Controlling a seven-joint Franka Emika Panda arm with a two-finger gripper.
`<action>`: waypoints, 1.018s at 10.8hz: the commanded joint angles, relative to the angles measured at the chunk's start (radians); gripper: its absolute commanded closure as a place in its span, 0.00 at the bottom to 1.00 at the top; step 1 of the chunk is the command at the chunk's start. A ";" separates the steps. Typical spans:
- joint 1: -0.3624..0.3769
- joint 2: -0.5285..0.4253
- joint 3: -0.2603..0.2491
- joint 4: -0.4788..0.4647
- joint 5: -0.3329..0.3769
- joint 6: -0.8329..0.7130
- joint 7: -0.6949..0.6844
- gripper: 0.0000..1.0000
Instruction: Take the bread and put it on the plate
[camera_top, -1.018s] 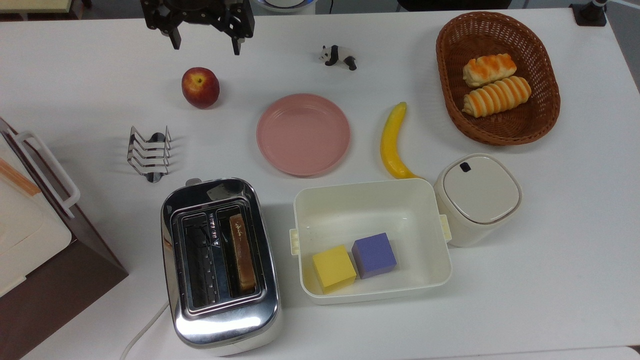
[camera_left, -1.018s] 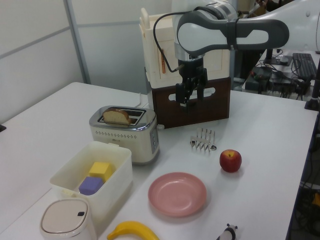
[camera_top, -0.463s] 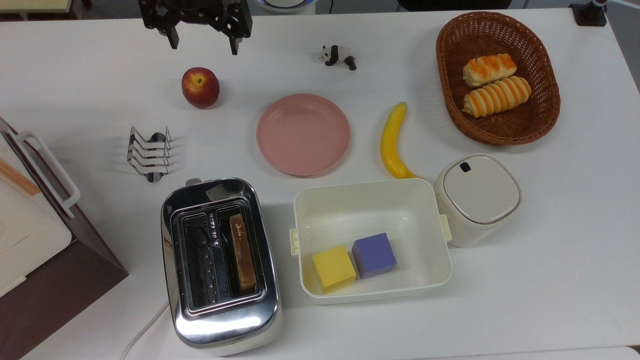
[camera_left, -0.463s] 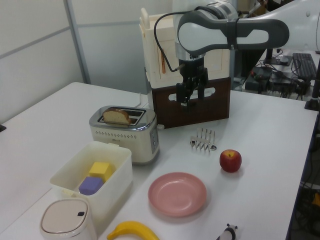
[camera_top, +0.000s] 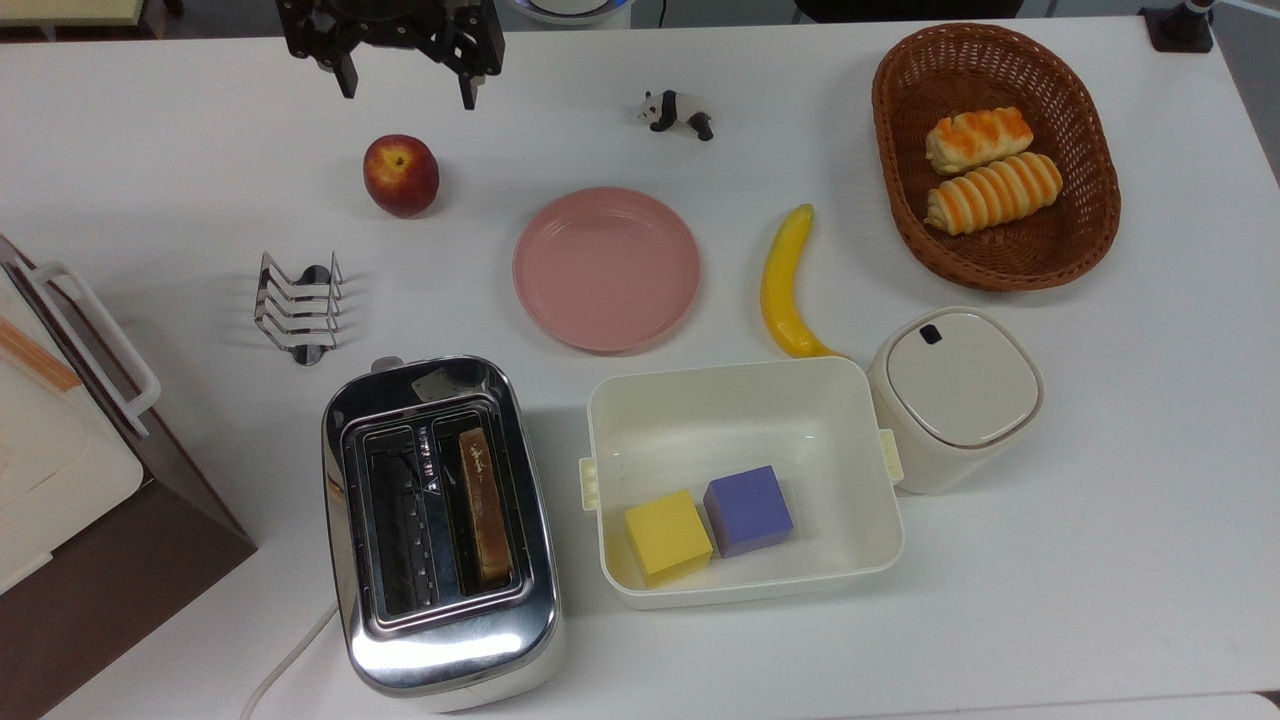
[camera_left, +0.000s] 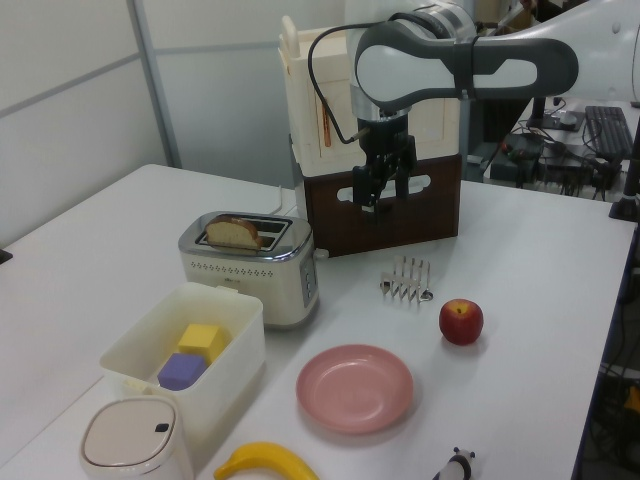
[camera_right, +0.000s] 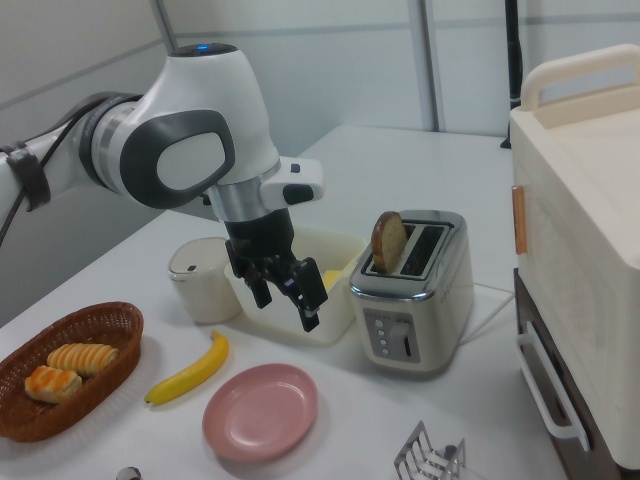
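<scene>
The hand (camera_top: 405, 88) hangs over the white tabletop (camera_top: 180, 160) at the top view's upper left. Just below it lies the red apple (camera_top: 400, 175), lower still the wire toast rack (camera_top: 298, 307). Down and to its right in the top view sits the round pink plate (camera_top: 606, 268). Well below the hand, the tan bread slice (camera_top: 485, 506) stands in the right slot of the chrome toaster (camera_top: 440, 525).

no readable text, labels, brands or numbers on any object
</scene>
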 joint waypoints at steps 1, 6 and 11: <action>0.020 -0.018 -0.018 -0.021 -0.004 -0.004 -0.017 0.00; 0.030 -0.012 -0.018 -0.016 0.020 0.077 -0.015 0.00; 0.030 0.077 -0.018 -0.009 0.109 0.486 -0.014 0.00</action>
